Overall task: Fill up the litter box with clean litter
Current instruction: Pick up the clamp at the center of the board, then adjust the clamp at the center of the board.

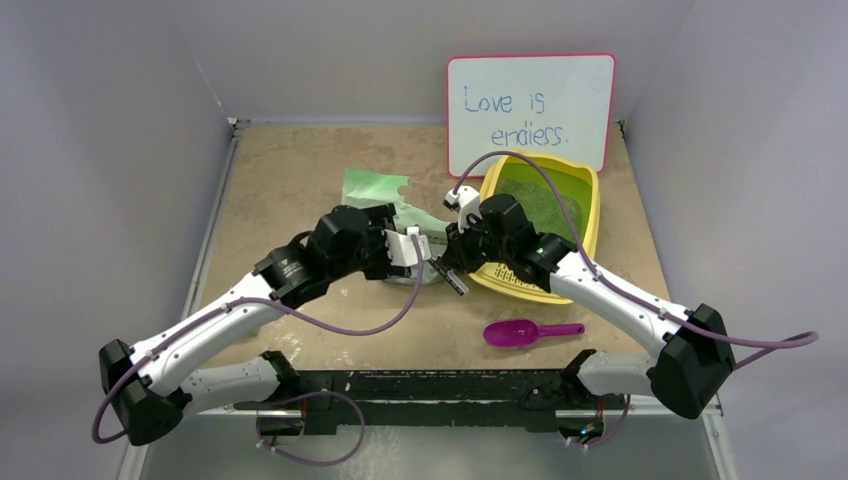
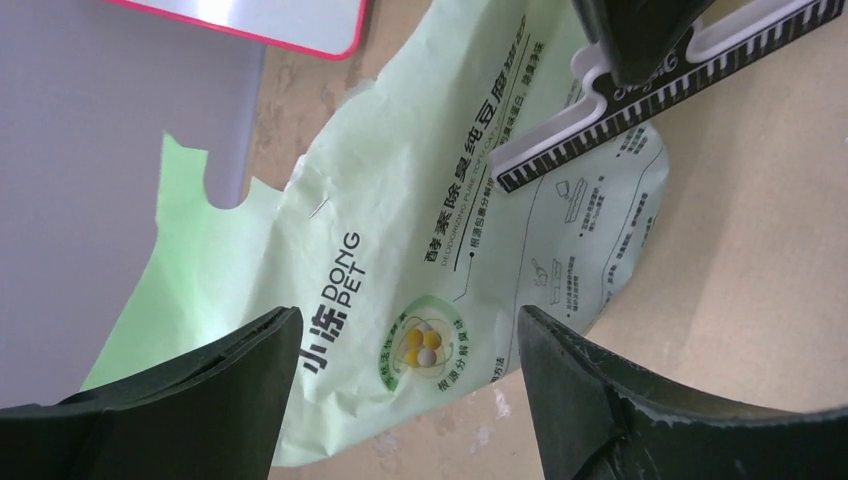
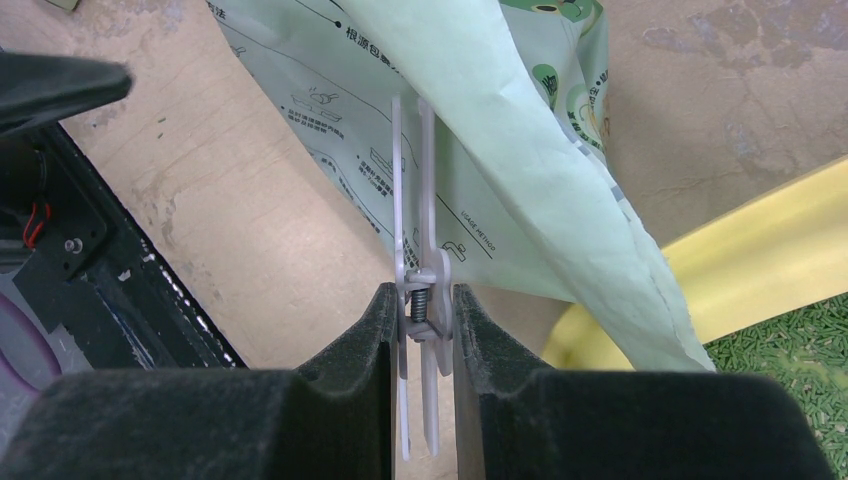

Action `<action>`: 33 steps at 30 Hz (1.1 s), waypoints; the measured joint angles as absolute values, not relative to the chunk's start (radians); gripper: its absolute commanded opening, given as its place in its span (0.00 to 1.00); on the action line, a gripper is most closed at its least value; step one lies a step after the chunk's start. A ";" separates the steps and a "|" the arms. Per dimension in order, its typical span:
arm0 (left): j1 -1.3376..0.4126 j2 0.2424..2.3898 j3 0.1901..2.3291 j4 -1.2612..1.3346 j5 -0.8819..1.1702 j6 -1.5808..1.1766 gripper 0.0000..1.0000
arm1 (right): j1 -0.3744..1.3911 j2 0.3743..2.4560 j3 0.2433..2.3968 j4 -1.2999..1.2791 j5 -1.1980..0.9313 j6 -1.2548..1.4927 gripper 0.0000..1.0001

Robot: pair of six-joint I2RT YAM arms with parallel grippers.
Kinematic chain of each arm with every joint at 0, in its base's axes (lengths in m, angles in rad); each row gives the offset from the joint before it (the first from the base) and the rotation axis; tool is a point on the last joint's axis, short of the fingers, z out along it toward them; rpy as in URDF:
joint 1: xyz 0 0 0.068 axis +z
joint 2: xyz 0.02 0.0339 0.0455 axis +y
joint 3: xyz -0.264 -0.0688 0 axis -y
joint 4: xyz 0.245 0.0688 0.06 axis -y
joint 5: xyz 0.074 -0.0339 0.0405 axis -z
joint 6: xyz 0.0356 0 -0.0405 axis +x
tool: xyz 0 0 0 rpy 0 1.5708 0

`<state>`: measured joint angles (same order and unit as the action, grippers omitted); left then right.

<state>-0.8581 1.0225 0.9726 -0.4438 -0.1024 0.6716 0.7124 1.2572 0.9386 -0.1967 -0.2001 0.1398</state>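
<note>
The yellow litter box [image 1: 519, 290] sits at the right middle of the table with green clean litter [image 1: 548, 205] inside; its rim [image 3: 760, 238] and the litter [image 3: 800, 345] also show in the right wrist view. A pale green printed bag [image 1: 372, 188] lies left of the box. My right gripper [image 3: 420, 300] is shut on a white spring clip [image 3: 413, 200] whose long jaws run beside the bag [image 3: 480, 120]. My left gripper [image 2: 408, 330] hovers open over the bag [image 2: 400, 200], nothing between its fingers. The clip [image 2: 640, 110] crosses the bag's corner in that view.
A magenta scoop [image 1: 520, 332] lies on the table near the front, right of centre. A white red-framed board [image 1: 530, 110] with writing leans against the back wall behind the box. Both grippers meet close together at mid-table, just left of the box.
</note>
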 measured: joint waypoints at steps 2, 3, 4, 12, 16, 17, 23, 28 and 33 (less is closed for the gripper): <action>-0.816 1.068 0.994 -0.460 -0.051 0.718 0.79 | 0.712 1.257 0.939 -0.197 -0.200 0.140 0.00; -0.796 1.086 1.000 -0.464 -0.028 0.736 0.79 | 0.712 1.257 0.939 -0.197 -0.200 0.140 0.00; -0.778 1.100 1.003 -0.469 -0.008 0.755 0.79 | 0.712 1.257 0.939 -0.197 -0.200 0.140 0.00; -0.715 1.185 1.039 -0.482 0.120 0.839 0.79 | 0.712 1.256 0.939 -0.197 -0.200 0.141 0.00; -0.700 1.226 1.076 -0.480 0.155 0.866 0.79 | 0.712 1.256 0.939 -0.197 -0.200 0.141 0.00; -0.696 1.230 1.078 -0.476 0.163 0.872 0.79 | 0.712 1.256 0.939 -0.197 -0.200 0.141 0.00; -0.668 1.276 1.092 -0.474 0.200 0.889 0.78 | 0.712 1.256 0.939 -0.197 -0.200 0.141 0.00; -0.660 1.325 1.098 -0.496 0.218 0.902 0.70 | 0.712 1.255 0.939 -0.197 -0.200 0.141 0.00; -0.634 1.338 1.098 -0.511 0.233 0.900 0.42 | 0.712 1.253 0.939 -0.197 -0.200 0.141 0.00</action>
<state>-0.6338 1.3380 1.0985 -0.5114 0.2329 0.9005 0.7124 1.2533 0.9386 -0.1967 -0.1997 0.1413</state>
